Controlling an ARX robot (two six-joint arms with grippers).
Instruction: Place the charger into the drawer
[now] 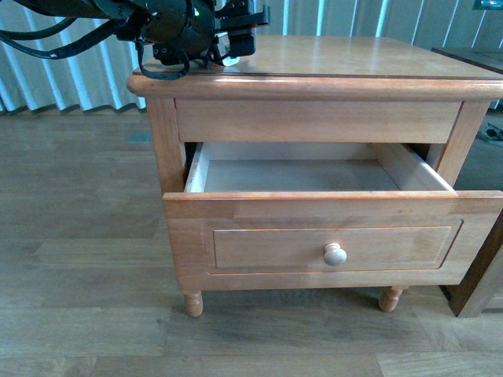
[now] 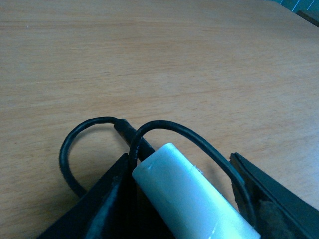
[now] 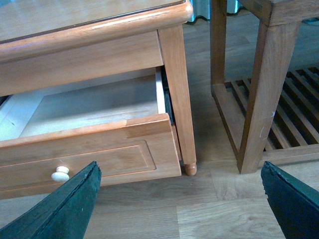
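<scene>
Left claw (image 2: 178,159): closing on the charger (image 2: 192,199). The white block sits between my two black fingers (image 2: 107,204). One finger lies against the block. On the other side the cable (image 2: 70,149) runs between block and finger. The cable is thin and black, and it loops out past the block's end in two arcs over the nightstand top (image 2: 174,55). I cannot tell whether the block rests on the wood or hangs just above it.

Front view: my left arm is over the front left part of the top, above and behind the drawer (image 1: 259,216). A bit of white shows at the claw there. So the charger is up on the top side, not in the drawer.

Drawer: pulled out toward me. Its pale bottom and side walls show from above. The front has a recessed panel with a round pale knob (image 1: 335,254) at its middle. A plain wood rail runs above the opening, under the top.

Right claw (image 3: 187,206): fingers wide apart, holding nothing. It hangs over the floor (image 3: 209,209) in front of the nightstand's right front leg, and it does not show in the front view. From there I see the drawer's right end and the knob. Beside the nightstand stands a wooden frame (image 3: 259,99) with a slatted shelf low down.
</scene>
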